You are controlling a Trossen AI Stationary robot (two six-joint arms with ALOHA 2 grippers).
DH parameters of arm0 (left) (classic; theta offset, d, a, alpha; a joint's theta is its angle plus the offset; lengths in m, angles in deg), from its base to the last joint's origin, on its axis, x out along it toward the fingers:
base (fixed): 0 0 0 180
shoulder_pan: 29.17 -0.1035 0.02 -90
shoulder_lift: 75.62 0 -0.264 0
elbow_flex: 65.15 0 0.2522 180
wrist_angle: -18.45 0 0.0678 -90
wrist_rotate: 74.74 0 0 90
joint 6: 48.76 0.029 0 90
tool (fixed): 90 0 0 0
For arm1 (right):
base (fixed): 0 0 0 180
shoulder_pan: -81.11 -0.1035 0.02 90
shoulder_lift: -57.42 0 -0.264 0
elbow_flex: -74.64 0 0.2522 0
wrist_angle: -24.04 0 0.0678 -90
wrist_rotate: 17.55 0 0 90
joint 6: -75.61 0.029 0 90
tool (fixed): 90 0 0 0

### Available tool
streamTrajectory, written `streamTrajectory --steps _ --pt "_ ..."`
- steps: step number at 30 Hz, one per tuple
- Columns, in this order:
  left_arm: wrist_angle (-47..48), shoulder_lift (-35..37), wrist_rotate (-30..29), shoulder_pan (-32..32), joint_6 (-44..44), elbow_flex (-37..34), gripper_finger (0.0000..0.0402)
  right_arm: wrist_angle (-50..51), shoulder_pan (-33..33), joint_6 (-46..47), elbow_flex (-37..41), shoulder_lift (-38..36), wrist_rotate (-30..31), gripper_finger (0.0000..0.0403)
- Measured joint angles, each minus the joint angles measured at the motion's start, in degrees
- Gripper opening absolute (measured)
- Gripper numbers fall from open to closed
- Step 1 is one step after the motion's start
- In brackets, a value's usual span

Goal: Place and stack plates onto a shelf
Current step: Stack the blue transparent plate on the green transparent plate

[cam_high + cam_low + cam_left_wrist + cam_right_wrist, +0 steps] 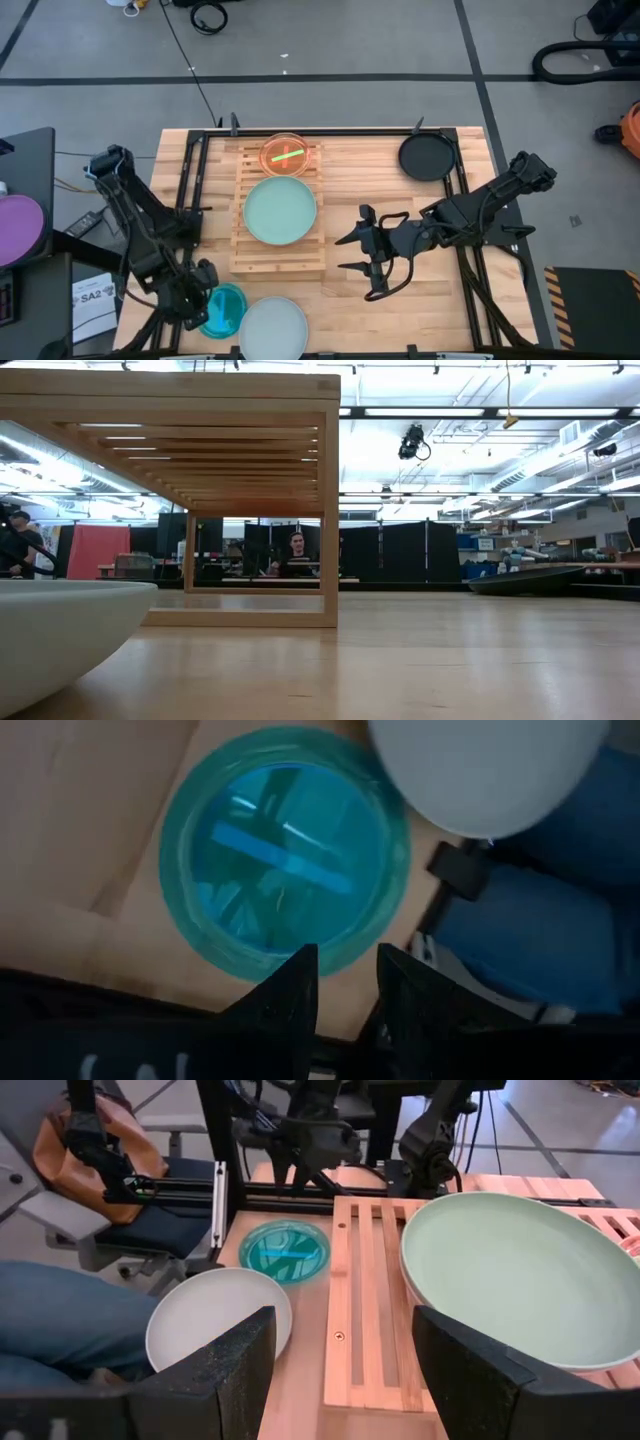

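You're hovering above blue plate [224, 309], left gripper [345, 982] fingers part open. Right gripper [362, 252] idling, fingers spread.

The shelf [278, 222] was light wood; on it sat a pale mint-green plate [280, 210] and a translucent orange plate [289, 154]. A translucent blue plate [224, 309] neighboured a whitish plate [273, 327]; a disc [427, 157] was black.

high: straight down | low: tabletop level | wrists: close; both see blue plate [285, 855]
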Motion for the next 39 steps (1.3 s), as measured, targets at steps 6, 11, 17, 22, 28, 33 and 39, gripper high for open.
streamTrajectory --steps 6,11,17,22,28,33,39 --pt "4.0 -3.8 0.3 0.0 -5.2 0.0 0.0112 0.3 0.0 -1.4 0.0 0.0 0.0 0.0240" --pt "8.4 -5.8 0.5 0.0 -8.2 0.0 0.0112 0.3 0.0 -1.6 0.0 0.0 0.0 0.0240" --pt "9.2 -8.1 0.4 0.0 -8.2 0.0 0.0112 0.7 0.0 -1.6 0.0 0.0 -0.2 0.0240" --pt "9.2 -11.8 0.5 0.0 -8.1 0.0 0.0112 1.4 0.0 -1.6 0.0 0.0 -0.2 0.0240" --pt "9.2 -15.6 0.5 0.0 -8.1 0.0 0.0112 1.4 0.0 -1.6 0.0 0.0 -0.2 0.0240" --pt "9.2 -17.6 0.5 0.0 -8.0 0.0 0.0112 1.4 0.0 -1.6 0.0 0.0 -0.2 0.0240" --pt "8.8 -19.7 0.5 0.0 -8.0 0.0 0.0112 1.4 0.0 -1.6 0.0 0.0 -0.2 0.0240"
